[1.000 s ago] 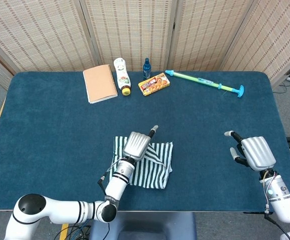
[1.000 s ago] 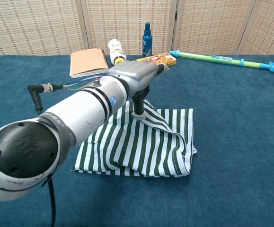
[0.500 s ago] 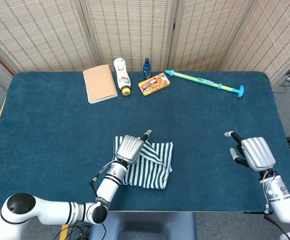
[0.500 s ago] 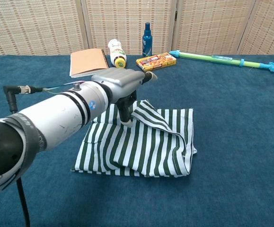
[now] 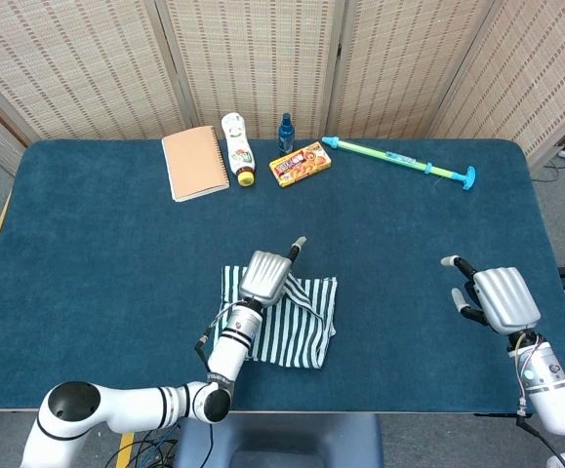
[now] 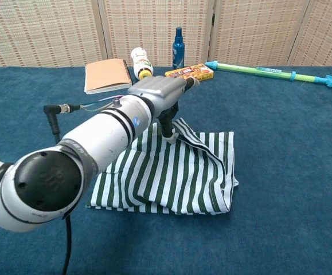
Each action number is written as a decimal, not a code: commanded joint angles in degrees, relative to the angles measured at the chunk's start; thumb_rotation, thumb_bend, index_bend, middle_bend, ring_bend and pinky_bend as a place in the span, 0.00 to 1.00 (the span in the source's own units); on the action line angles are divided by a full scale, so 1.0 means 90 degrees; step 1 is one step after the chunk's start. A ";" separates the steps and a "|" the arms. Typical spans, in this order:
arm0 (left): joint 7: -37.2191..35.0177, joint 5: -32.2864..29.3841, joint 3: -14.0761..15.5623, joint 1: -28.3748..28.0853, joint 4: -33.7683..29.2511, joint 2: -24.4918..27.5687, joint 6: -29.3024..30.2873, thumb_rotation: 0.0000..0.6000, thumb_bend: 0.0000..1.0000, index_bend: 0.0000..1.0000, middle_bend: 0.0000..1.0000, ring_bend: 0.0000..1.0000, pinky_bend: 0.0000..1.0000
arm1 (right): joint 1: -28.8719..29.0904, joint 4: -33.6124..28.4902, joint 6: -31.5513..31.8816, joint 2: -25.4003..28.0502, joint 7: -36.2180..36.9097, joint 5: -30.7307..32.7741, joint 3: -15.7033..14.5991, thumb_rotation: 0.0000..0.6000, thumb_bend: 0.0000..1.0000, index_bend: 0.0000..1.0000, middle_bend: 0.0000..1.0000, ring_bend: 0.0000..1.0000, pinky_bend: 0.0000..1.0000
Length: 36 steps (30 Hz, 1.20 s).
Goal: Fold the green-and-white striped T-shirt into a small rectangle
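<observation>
The green-and-white striped T-shirt [image 5: 300,324] lies folded into a rough square near the table's front edge, midway across; it is also in the chest view [image 6: 177,175]. A loose top layer forms a raised diagonal ridge across it. My left hand [image 5: 266,275] is over the shirt's far left part, and its downturned fingers [image 6: 167,127] pinch that top layer at the ridge's upper end. My right hand [image 5: 498,297] hovers far to the right near the table's edge, fingers apart and holding nothing. The chest view does not show it.
Along the far edge lie a tan notebook [image 5: 195,163], a white bottle [image 5: 237,148], a small blue bottle [image 5: 286,133], an orange snack box [image 5: 300,163] and a long green-and-blue toy pump [image 5: 399,162]. Blue cloth covers the table [image 5: 116,253].
My left hand swung left and toward me half a second ago and has now moved back right and farther away, with the shirt's top fold shifting along. The right hand has barely moved.
</observation>
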 commanded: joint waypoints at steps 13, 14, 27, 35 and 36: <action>-0.0473 0.0185 -0.0628 -0.0352 0.0982 -0.0746 0.0026 1.00 0.13 0.00 0.84 0.82 0.98 | -0.0060 -0.0016 0.0070 0.0060 0.0041 0.0024 0.0018 1.00 0.48 0.25 0.97 1.00 1.00; -0.0466 0.0196 -0.0629 -0.0336 0.0980 -0.0729 0.0031 1.00 0.13 0.00 0.83 0.81 0.98 | -0.0064 -0.0017 0.0075 0.0063 0.0046 0.0020 0.0017 1.00 0.48 0.25 0.97 1.00 1.00; -0.0666 0.0498 -0.0175 0.0682 -0.0352 0.0448 0.0378 1.00 0.13 0.00 0.80 0.77 0.97 | -0.0086 0.0037 0.0124 0.0074 0.0139 -0.0029 0.0029 1.00 0.48 0.25 0.97 1.00 1.00; -0.0682 0.0704 0.0360 0.1478 -0.1303 0.1631 0.0590 1.00 0.13 0.00 0.69 0.67 0.91 | -0.0109 0.0023 0.0166 0.0116 0.0128 -0.0066 0.0025 1.00 0.48 0.25 0.95 0.98 1.00; -0.0757 0.0780 0.0440 0.1605 -0.1418 0.1798 0.0644 1.00 0.13 0.00 0.67 0.66 0.90 | -0.0116 0.0031 0.0179 0.0116 0.0123 -0.0061 0.0030 1.00 0.48 0.25 0.95 0.97 1.00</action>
